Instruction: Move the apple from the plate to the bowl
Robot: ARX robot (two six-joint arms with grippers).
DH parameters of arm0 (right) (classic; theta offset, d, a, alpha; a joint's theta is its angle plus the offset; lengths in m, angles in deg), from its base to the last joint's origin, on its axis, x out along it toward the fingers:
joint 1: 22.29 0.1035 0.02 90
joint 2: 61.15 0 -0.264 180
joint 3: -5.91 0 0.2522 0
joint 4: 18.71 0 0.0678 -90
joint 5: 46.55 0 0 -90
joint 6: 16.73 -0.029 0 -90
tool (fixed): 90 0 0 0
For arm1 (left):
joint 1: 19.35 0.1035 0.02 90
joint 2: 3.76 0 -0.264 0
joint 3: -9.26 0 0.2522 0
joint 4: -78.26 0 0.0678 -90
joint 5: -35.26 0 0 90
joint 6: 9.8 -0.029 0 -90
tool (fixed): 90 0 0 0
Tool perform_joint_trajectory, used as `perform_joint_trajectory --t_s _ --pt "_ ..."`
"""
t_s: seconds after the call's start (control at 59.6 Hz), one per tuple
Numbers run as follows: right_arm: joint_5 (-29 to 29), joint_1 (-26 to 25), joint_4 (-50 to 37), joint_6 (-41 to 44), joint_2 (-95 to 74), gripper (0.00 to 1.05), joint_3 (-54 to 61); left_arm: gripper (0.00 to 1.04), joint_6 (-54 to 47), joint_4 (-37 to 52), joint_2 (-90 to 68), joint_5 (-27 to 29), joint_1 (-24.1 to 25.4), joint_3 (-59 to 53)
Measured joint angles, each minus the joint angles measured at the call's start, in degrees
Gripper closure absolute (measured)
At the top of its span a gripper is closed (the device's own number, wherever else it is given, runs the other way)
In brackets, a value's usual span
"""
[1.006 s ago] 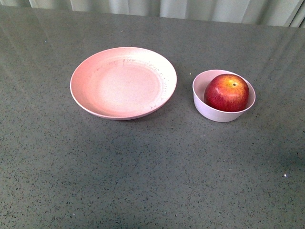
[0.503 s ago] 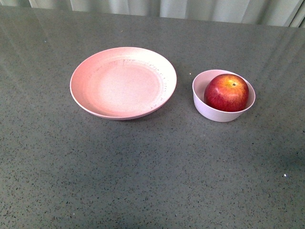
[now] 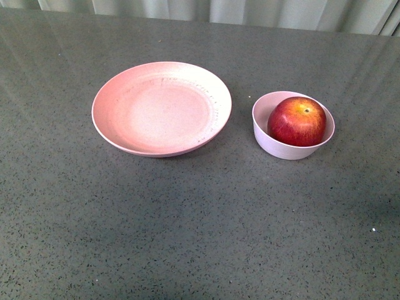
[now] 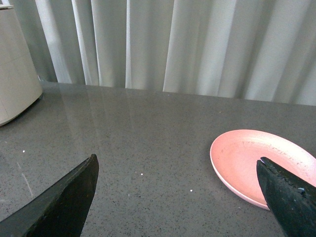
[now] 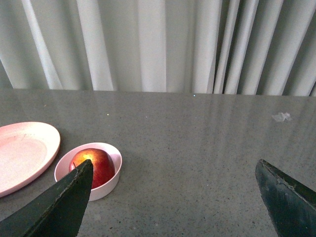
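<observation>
Left gripper and right gripper are held with jaws spread wide above the grey table, nothing grasped; the apple is seated in the bowl, just beside the bare plate.

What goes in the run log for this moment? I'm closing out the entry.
apple: in bowl | plate: empty | left fingers: apart, holding nothing | right fingers: apart, holding nothing | task: looks done
</observation>
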Motion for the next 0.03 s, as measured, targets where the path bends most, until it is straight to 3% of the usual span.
perform_joint_trajectory --t_s 0.034 --pt "0.0 0.0 0.0 0.0 0.0 0.09 0.0 0.09 0.0 0.0 0.0 0.0 0.0 0.0"
